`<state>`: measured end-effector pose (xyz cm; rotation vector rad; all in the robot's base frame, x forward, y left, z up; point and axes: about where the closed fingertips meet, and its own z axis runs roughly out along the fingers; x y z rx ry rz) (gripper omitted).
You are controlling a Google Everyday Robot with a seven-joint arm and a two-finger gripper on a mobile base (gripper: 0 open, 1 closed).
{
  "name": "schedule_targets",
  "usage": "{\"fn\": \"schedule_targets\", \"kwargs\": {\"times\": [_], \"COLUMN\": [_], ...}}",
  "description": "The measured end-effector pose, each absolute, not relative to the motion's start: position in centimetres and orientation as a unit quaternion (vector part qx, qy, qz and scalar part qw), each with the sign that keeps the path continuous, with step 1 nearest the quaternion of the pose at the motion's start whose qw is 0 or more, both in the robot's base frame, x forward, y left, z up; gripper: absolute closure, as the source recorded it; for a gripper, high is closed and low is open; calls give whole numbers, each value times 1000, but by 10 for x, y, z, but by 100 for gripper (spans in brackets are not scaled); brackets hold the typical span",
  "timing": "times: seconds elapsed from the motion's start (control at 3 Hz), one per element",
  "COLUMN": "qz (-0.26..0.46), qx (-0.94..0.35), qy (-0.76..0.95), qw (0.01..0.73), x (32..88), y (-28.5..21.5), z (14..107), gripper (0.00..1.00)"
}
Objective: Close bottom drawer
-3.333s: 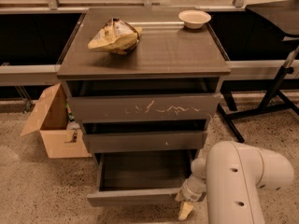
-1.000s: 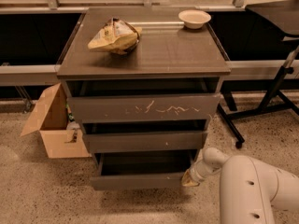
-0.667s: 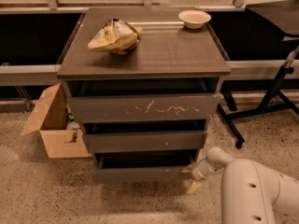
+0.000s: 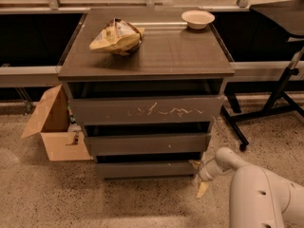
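The bottom drawer (image 4: 148, 169) is the lowest, slim plain front of the dark grey-brown cabinet (image 4: 147, 56). Its front sits almost in line with the middle drawer front (image 4: 147, 144) above it, with only a dark gap over it. My gripper (image 4: 198, 176) is at the drawer's right end, low by the floor, at the end of my white arm (image 4: 256, 189). One tan fingertip (image 4: 202, 189) hangs below and one touches the drawer's right corner.
The top drawer front (image 4: 147, 110) has white scratches. A crumpled chip bag (image 4: 116, 36) and a white bowl (image 4: 198, 18) sit on the cabinet top. An open cardboard box (image 4: 50, 125) stands on the floor at left. A black stand's legs (image 4: 266, 110) are at right.
The bottom drawer has slid from pulled far out to nearly flush with the cabinet. My gripper and arm moved in toward the cabinet with it.
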<state>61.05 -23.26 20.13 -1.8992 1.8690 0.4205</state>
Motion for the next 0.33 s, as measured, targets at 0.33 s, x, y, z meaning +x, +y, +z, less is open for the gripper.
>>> {"fn": "schedule_targets", "kwargs": {"times": [0.33], "qz": [180], "qx": [-690], "qy": [665], "qw": [222], "x": [600], "y": [-237], "z": [218], "gripper": [0]}}
